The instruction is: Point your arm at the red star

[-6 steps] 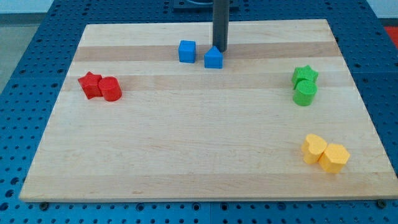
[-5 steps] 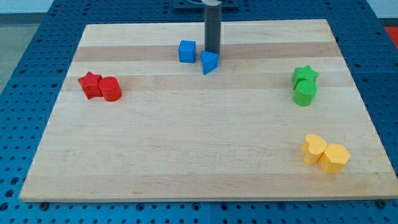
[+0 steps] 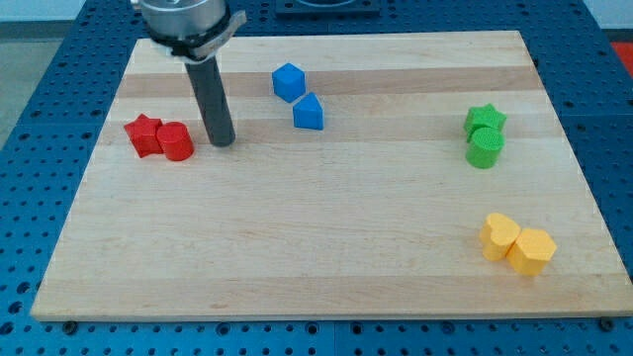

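Observation:
The red star (image 3: 144, 134) lies near the view's left edge of the wooden board, touching a red cylinder (image 3: 177, 142) on its right. My tip (image 3: 222, 142) rests on the board just right of the red cylinder, a small gap apart from it. The cylinder sits between my tip and the star. The rod rises up and to the left toward the arm's end at the view's top.
A blue cube (image 3: 289, 82) and a blue pentagon-like block (image 3: 309, 112) lie near the view's top centre. A green star (image 3: 485, 120) and green cylinder (image 3: 485, 149) sit at the right. A yellow heart (image 3: 499, 236) and yellow hexagon (image 3: 531, 251) sit at the lower right.
My tip has moved from the blue blocks at the top centre leftward and down to beside the red cylinder. Both blue blocks were shoved left and turned.

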Action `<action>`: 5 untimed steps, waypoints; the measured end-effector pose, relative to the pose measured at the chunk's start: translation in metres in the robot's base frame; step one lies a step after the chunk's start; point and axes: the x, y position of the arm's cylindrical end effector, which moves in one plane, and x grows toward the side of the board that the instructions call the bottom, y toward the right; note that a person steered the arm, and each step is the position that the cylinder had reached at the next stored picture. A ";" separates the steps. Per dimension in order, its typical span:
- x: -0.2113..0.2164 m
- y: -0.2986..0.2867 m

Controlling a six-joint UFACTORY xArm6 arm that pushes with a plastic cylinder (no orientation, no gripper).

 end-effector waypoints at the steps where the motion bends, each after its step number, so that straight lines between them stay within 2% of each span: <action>1: 0.042 -0.020; 2: 0.066 -0.096; 3: 0.049 -0.132; 5: 0.018 -0.115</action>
